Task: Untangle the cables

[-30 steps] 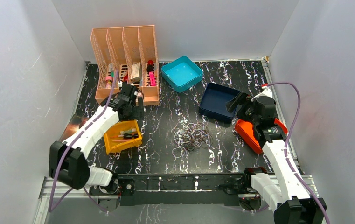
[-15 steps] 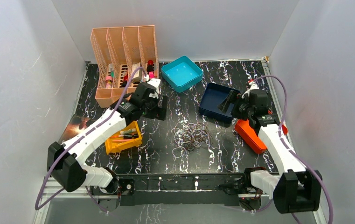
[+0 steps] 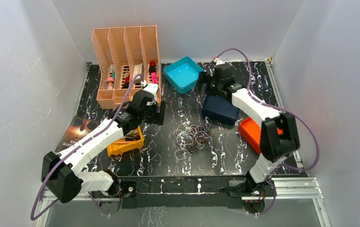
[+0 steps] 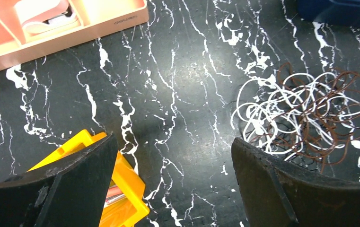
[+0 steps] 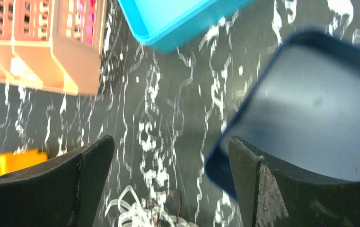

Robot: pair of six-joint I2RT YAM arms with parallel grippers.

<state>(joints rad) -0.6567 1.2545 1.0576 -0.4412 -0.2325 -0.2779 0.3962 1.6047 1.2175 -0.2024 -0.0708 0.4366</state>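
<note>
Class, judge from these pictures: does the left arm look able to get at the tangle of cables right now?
Probably yes. The left gripper hangs open close to the cables, with only bare table between them and nothing blocking the way.

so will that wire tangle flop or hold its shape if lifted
Probably floppy: the cables are very thin strands in loose curls, so lifted loops should sag. Likely light for its spread, being mostly gaps between loops. The brown and white loops interlace, so pulling one would probably drag the whole clump.
</note>
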